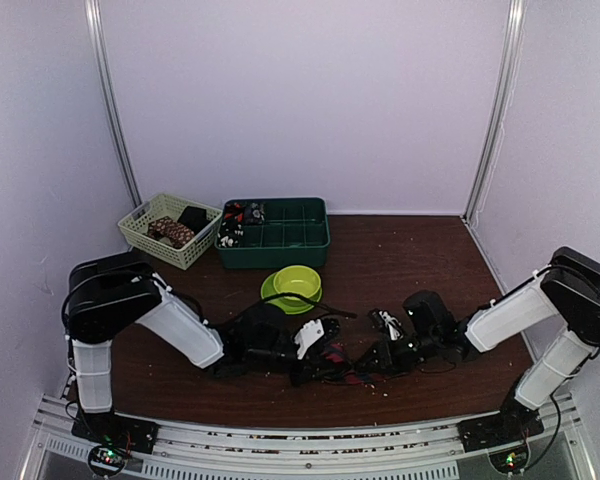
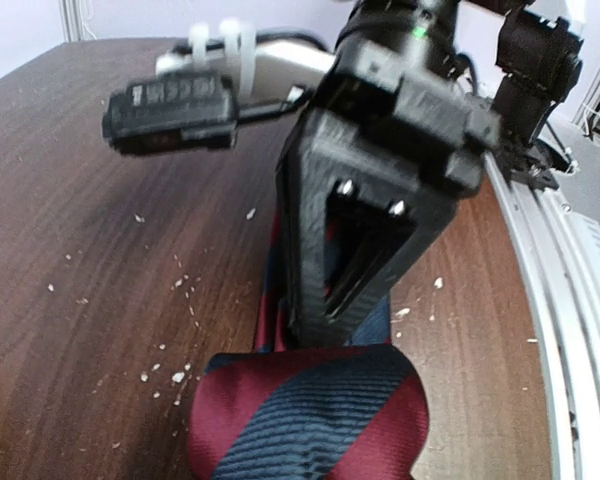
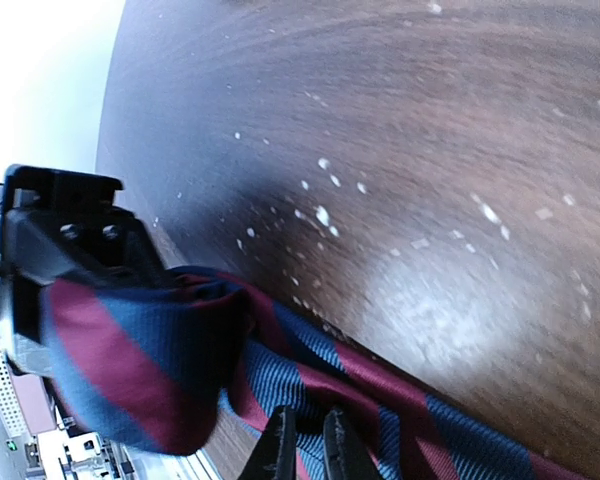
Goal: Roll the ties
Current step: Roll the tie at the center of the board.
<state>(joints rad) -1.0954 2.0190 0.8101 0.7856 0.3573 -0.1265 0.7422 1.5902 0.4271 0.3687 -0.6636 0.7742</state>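
Pinching the striped tie (image 3: 410, 410), right fingers (image 3: 278, 447) sit nearly closed on it. Left fingers (image 3: 80, 248) are buried in its folded end; can't tell their grip.

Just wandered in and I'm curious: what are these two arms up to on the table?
They are working on a red-and-navy striped tie near the front of the table. Its wide end is looped over at the left gripper, whose fingers are hidden under the fabric. The right gripper pinches the narrow strip close by. The roll looks barely begun.
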